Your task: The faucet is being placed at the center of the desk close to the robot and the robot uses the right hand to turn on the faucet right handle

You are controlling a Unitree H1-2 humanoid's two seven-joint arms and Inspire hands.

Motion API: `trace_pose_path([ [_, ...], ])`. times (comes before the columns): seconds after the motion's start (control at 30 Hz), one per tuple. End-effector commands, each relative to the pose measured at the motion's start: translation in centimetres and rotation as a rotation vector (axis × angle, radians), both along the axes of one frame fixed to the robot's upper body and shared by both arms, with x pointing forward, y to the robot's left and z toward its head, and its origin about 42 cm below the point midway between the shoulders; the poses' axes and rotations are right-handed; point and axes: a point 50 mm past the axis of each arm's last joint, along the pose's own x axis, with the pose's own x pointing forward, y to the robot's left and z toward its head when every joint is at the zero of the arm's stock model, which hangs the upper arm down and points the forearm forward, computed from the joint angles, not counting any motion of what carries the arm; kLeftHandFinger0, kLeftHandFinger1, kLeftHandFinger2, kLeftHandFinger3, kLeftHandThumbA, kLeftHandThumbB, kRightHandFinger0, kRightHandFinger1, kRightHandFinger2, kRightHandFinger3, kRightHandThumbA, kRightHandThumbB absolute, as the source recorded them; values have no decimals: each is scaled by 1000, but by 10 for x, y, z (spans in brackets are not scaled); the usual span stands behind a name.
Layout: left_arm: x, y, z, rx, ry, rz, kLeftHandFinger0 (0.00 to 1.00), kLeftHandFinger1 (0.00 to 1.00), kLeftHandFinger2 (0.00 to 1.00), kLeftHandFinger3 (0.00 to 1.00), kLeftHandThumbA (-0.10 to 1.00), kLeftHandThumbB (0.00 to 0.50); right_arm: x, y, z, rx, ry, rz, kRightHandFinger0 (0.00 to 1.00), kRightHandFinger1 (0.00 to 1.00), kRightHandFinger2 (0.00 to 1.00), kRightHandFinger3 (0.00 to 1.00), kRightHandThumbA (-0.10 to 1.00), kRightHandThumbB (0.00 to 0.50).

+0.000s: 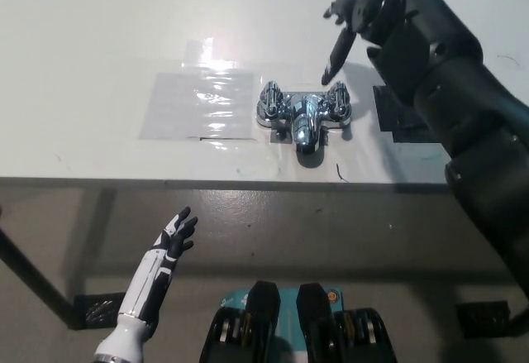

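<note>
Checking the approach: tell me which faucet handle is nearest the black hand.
The right handle, just beneath the right hand; the left handle sits across the spout, farther away.
</note>
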Motion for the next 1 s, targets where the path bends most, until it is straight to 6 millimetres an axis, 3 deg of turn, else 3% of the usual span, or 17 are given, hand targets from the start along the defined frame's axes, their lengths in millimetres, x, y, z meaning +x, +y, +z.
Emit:
trace_pose_path([
  [0.0, 3, 2, 12, -17, -50, -7, 1000, 1000, 1000, 1000, 1000, 48, 2, 10, 31, -3, -77, 38, 1000, 1000, 1000, 1000, 1000, 255],
  [0.2, 4, 4, 15, -16, -54, 4, 1000, 1000, 1000, 1000, 1000, 42, 1, 10, 17, -60, -106, -17, 1000, 1000, 1000, 1000, 970, 364],
  [0.33, 5, 5, 17, -13, -54, 4, 1000, 1000, 1000, 1000, 1000, 52, 0, 11, 16, -96, -99, -10, 1000, 1000, 1000, 1000, 1000, 345],
  [0.4, 5, 5, 17, -17, -59, 2, 1000, 1000, 1000, 1000, 1000, 46, 0, 10, 15, -90, -101, -13, 1000, 1000, 1000, 1000, 1000, 361],
  [0.57, 6, 5, 17, -7, -64, 2, 1000, 1000, 1000, 1000, 1000, 34, 0, 12, 14, -109, -61, 22, 1000, 1000, 1000, 1000, 1000, 322],
  [0.8, 7, 7, 19, 4, -68, 11, 1000, 1000, 1000, 1000, 1000, 77, -1, 15, 10, -114, -74, 7, 1000, 1000, 1000, 1000, 1000, 349],
  [0.97, 7, 6, 18, -3, -69, 8, 1000, 1000, 1000, 1000, 1000, 56, -2, 17, 6, -133, -65, 1, 1000, 1000, 1000, 1000, 1000, 365],
])
